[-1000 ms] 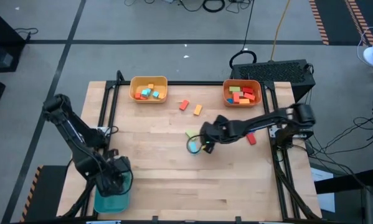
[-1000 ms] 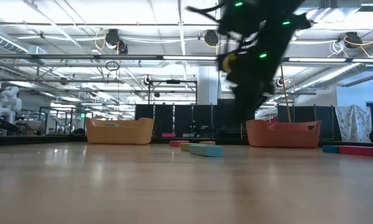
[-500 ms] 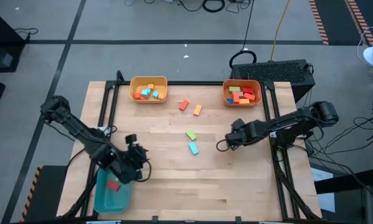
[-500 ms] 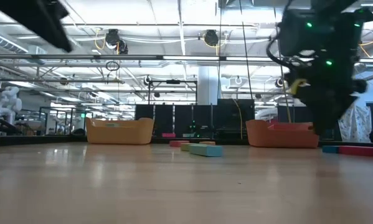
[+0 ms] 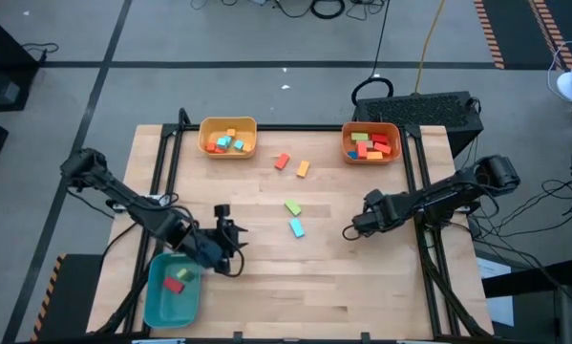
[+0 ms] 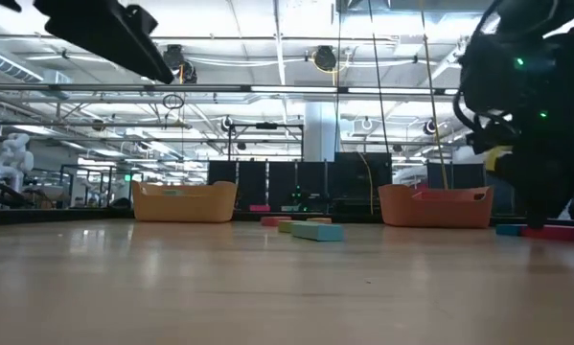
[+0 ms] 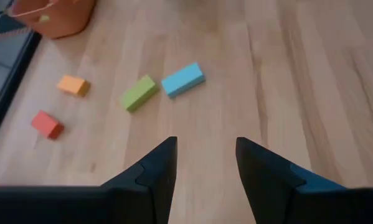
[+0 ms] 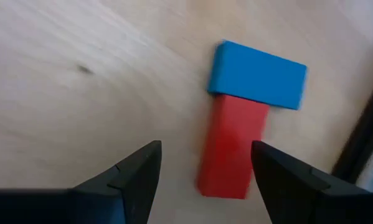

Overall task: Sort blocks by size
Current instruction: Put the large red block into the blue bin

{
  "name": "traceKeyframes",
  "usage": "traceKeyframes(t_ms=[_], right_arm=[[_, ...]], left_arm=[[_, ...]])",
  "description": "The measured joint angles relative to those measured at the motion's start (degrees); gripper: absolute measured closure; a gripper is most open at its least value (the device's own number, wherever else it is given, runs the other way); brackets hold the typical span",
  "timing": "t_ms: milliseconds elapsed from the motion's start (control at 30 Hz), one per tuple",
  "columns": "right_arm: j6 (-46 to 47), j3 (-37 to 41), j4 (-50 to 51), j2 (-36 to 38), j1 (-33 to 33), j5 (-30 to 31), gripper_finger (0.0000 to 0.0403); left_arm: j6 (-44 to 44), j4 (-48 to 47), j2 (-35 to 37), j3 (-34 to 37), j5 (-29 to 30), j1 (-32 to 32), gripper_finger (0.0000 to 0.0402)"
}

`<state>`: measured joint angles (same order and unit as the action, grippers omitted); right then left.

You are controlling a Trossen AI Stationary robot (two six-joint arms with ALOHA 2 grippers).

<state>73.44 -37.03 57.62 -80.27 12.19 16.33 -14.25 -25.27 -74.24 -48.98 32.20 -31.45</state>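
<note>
Four blocks lie loose mid-table: red, orange, green and light blue. My left gripper hangs open at the near left, by the teal bin, pointing at these blocks. My right gripper stands open above the table at the right, close over a red bar whose end meets the long side of a blue block. Both lie flat on the wood. In the high view my right arm hides this pair.
A yellow bin and an orange bin with several blocks each stand at the far edge. The teal bin holds a red block. Black frame rails run along the table's sides. The green and light blue blocks lie between the grippers.
My left gripper has swung from over the teal bin toward the table's middle and rolled, uncovering the red block in the bin. My right gripper has gone from over the green and light blue blocks toward the right edge, sinking a little and rolling. The loose blocks have kept still.
</note>
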Motion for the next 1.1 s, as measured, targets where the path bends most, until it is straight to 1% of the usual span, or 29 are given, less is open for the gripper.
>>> traceKeyframes(t_ms=[100, 200, 333, 467, 567, 733, 800, 867, 933, 1000, 1100], right_arm=[[0.8, 1.4, 0.1, 0.0, 0.0, -0.2, 0.017], [0.9, 3.1, -0.3, 0.0, -0.1, -0.4, 0.0169], [0.3, 4.9, -2.3, 0.3, -0.1, -0.9, 0.017], [-1.6, 5.3, -3.7, 0.3, -0.1, -1.7, 0.0175], [-2.8, 5.4, -4.8, 0.5, -0.1, -2.3, 0.0197], [-5.4, 5.6, -6.4, 2.9, -0.1, -3.6, 0.027], [-6.9, 5.7, -7.2, 4.2, -0.2, -5.0, 0.0291], [-7.6, 5.7, -9.1, 5.7, -0.1, -6.9, 0.0295], [-8.5, 5.7, -10.4, 6.9, -0.1, -8.2, 0.0288], [-8.2, 5.7, -11.6, 7.9, -0.1, -8.1, 0.0279], [-9.1, 5.8, -14.4, 9.3, -0.1, -7.4, 0.0283]], left_arm=[[3.6, 4.3, 0.0, 2.4, -2.1, 1.1, 0.0235], [5.9, 7.8, 0.0, 4.6, -2.8, 2.5, 0.0235], [8.4, 10.8, 0.0, 6.2, -4.2, 4.3, 0.0235], [13.1, 12.1, 0.0, 6.6, -4.6, 6.1, 0.0235], [13.1, 13.1, 0.0, 6.6, -3.7, 7.1, 0.0235], [13.2, 15.2, 0.0, 6.6, -2.5, 8.4, 0.0235], [13.2, 16.0, 0.0, 6.6, -2.5, 8.7, 0.0235], [13.1, 16.1, 0.0, 6.6, -2.5, 8.7, 0.0235], [13.1, 16.3, 0.0, 6.6, -2.5, 8.7, 0.0235], [13.1, 17.0, 0.0, 6.6, -2.5, 8.6, 0.0235], [13.2, 18.9, 0.0, 6.6, -2.4, 8.6, 0.0235]])
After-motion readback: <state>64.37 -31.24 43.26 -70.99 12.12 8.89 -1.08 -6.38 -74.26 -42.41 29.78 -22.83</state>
